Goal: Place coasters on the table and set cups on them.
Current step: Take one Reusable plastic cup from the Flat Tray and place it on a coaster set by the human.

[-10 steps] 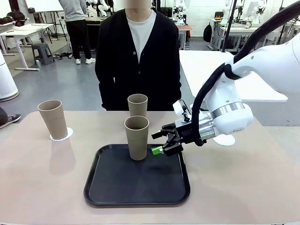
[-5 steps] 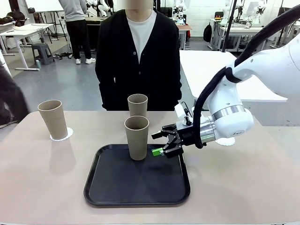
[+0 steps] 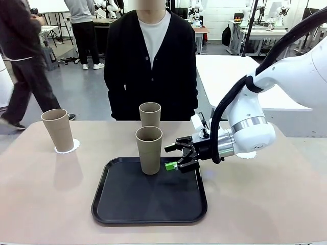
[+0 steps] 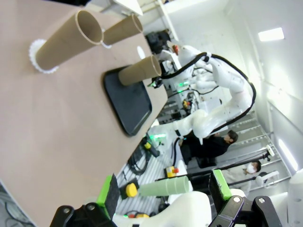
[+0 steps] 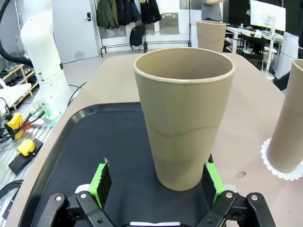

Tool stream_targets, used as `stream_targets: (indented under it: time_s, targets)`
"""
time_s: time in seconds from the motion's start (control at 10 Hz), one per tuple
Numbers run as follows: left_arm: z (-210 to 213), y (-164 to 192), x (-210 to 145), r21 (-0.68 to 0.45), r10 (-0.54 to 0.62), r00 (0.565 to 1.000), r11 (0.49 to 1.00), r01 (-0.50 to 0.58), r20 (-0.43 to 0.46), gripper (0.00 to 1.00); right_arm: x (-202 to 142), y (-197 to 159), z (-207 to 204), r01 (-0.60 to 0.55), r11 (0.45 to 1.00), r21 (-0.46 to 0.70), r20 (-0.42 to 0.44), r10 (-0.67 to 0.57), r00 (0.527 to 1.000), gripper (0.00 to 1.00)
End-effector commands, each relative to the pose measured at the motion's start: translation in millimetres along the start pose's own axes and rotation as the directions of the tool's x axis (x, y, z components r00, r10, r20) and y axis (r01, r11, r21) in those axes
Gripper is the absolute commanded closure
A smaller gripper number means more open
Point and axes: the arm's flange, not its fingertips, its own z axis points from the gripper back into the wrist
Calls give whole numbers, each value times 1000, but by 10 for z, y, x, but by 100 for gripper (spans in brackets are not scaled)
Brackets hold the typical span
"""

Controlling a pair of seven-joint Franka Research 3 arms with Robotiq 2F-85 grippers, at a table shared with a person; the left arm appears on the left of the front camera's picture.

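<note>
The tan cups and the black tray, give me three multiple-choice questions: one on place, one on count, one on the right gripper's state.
1. Where does the nearest cup stand?
A. on the black tray
B. on a doily
C. in a hand

2. How many tan cups show in the front view?
A. two
B. three
C. four

3. The right gripper is:
A. shut on the cup
B. open beside the cup
C. holding a doily

Key: 1 A, its base sits on the tray. 2 B, also the left cup and the far cup. 3 B, the wrist view shows green pads apart, clear of the cup.
</note>
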Motion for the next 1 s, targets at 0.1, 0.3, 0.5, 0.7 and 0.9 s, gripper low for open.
stream_targets:
  time_s: [0.1, 0.3, 0.5, 0.7, 0.9]
  targets:
    - [12, -13, -4, 3, 0, 1000, 1000, 0, 6, 0, 9, -2, 13, -3, 1000, -7, -7, 3, 1000, 0]
    - [12, -13, -4, 3, 0, 1000, 1000, 0, 6, 0, 4, -2, 1, -1, 1000, -1, 0, 1, 1000, 0]
    - [12, -13, -4, 3, 0, 1000, 1000, 0, 6, 0, -16, -45, -49, 104, 994, -33, -10, -104, 994, 0]
    - [12, -13, -4, 3, 0, 1000, 1000, 0, 6, 0, -47, -78, -95, 116, 992, -52, -8, -116, 993, 0]
    - [12, -13, -4, 3, 0, 1000, 1000, 0, 6, 0, -106, -138, -191, 101, 993, -69, -8, -101, 995, 0]
